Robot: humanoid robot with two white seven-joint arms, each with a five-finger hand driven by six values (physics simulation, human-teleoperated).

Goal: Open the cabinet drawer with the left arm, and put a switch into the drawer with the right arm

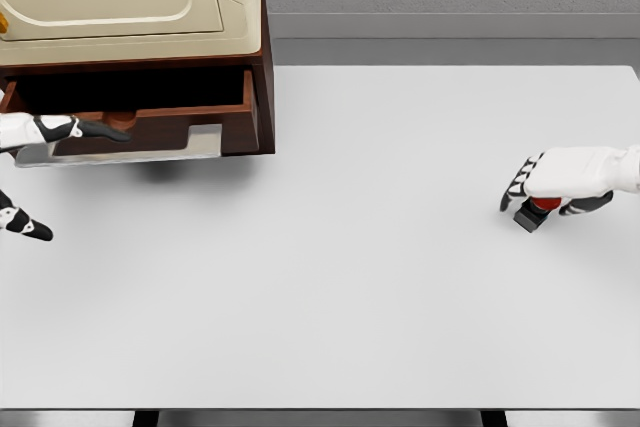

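A brown wooden cabinet (262, 67) with a cream top stands at the table's back left. Its drawer (140, 125) is pulled out, showing a dark inside and a grey handle plate along the front. My left hand (60, 132) lies at the drawer front with a finger stretched along it; another finger shows lower at the left edge, and the hand holds nothing. At the right side, my right hand (545, 185) is curled over a small dark switch (533, 215) with a red part, which sits on the white table (340, 277).
The cabinet's body rises above the drawer and overhangs it. A grey wall runs behind the table. The table's front edge lies near the bottom of the picture.
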